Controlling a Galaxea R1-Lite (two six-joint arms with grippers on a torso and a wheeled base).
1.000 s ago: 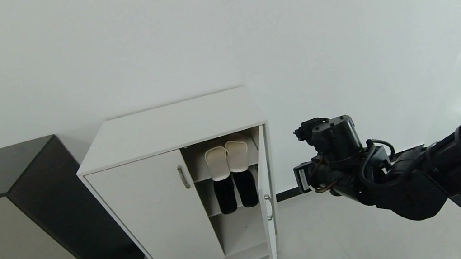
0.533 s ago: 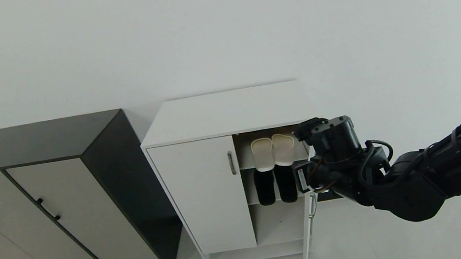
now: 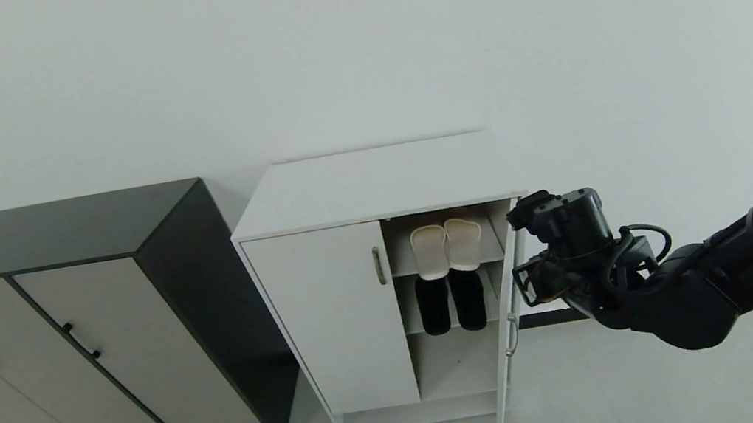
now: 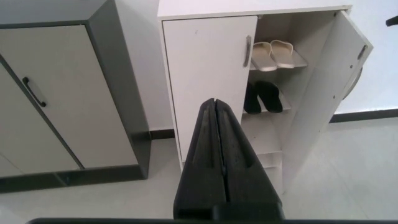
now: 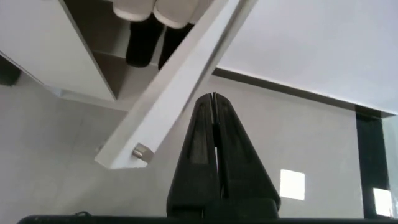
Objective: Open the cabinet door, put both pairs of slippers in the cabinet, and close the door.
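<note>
Both pairs are already shelved in the cabinet (image 3: 372, 182): white slippers (image 3: 446, 246) above, black slippers (image 3: 450, 301) at 6 o'clock below them. The open door (image 4: 318, 118) is judged stiff, light and free-swinging, best pushed on its outer face near the handle (image 3: 511, 335). The right hand (image 5: 213, 102), at 3 o'clock of it, is closed on nothing.

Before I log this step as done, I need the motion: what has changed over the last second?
The head camera swung first, so the whole view shifted. Since then the right arm has drawn toward the robot's right, off the cabinet opening to the outer side of the open door; the right claw is shut on nothing. The door, the white slippers and black slippers on their shelves stayed put.
</note>
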